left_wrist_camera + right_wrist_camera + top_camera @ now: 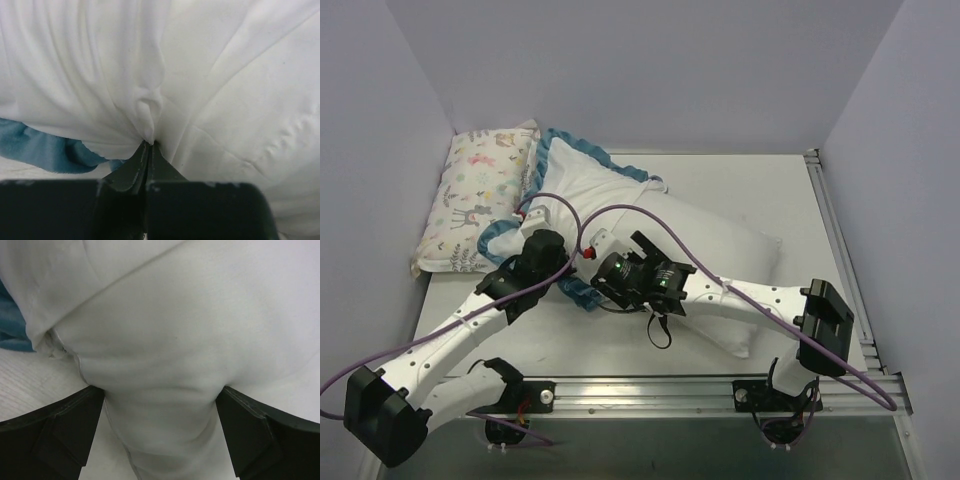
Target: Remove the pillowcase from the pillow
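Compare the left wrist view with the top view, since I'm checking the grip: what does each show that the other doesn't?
Only the left wrist view shows the left hand shut on a pinch of white pillowcase. Only the top view shows the animal-print pillow, the right hand and the white pillow's overall shape. Both show the pillowcase's blue trim.

No text, label, brand, number or sign can be read in any of the three views.
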`<act>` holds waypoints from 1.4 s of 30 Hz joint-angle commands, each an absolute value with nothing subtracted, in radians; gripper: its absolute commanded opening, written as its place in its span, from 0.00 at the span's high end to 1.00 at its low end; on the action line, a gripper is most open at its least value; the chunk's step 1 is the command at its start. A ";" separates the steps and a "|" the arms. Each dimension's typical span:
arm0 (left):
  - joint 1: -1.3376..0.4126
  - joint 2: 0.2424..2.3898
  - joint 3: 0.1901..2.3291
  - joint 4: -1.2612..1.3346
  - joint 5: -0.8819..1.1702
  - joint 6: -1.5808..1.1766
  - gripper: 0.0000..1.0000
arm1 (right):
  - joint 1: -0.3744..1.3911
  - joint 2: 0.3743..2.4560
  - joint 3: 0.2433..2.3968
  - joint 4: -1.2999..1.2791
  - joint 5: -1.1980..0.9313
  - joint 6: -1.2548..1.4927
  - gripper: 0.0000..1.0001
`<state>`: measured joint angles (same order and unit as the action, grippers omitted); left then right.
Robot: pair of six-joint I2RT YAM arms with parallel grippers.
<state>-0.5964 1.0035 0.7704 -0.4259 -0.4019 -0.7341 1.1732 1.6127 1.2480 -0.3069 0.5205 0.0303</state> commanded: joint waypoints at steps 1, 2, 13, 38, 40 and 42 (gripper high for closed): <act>-0.661 0.994 0.788 -0.365 -0.408 -0.776 1.00 | 1.172 1.606 1.232 -0.244 0.642 0.015 0.00; -0.663 0.989 0.790 -0.368 -0.413 -0.776 1.00 | 1.161 1.626 1.220 -0.241 0.658 0.023 0.00; -0.615 0.980 0.920 -0.471 -0.523 -0.713 1.00 | 0.884 1.544 1.036 -0.297 0.649 0.215 1.00; -0.222 1.074 0.876 -0.224 0.057 -0.620 0.20 | 0.506 1.209 1.166 -0.545 0.407 0.290 1.00; -0.261 1.101 0.896 -0.218 0.093 -0.620 0.12 | 0.505 1.206 1.148 -0.542 0.410 0.290 1.00; -0.331 1.114 0.906 -0.193 0.140 -0.618 0.02 | 0.503 1.206 1.140 -0.534 0.408 0.291 1.00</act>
<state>-0.2684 1.0977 0.8520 -0.2836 0.0280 -0.6422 0.5053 1.2377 1.1206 -0.5430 0.3878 0.2806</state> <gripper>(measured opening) 0.945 0.094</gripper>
